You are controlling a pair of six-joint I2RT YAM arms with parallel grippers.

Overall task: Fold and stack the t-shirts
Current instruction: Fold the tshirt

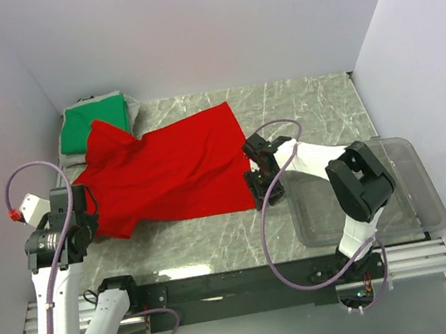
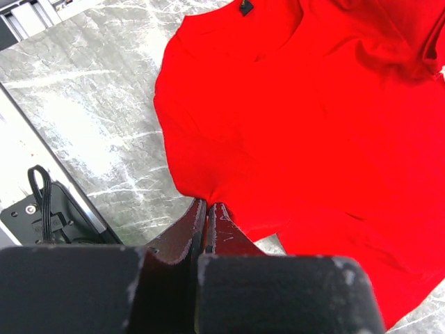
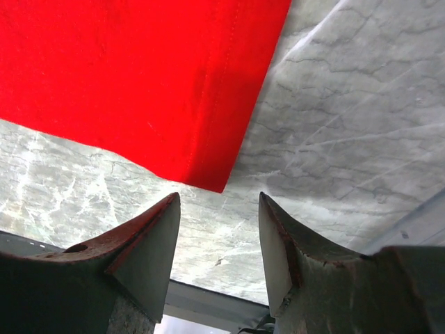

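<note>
The red shirt [image 1: 173, 170] lies spread over the middle of the desk [image 1: 314, 103], its far left part overlapping the folded green shirt [image 1: 97, 123] in the far left corner. The left claw [image 2: 207, 209] is pinched tight on the red cloth's near left edge. The right claw [image 3: 218, 202] gapes wide just off the hem corner, gripping nothing. I'd worry that a one-sided pull would bunch the red shirt and drag the green one open.

Near edge of the green t-shirt [image 1: 98, 120] beneath the red t-shirt [image 1: 177, 169]
</note>
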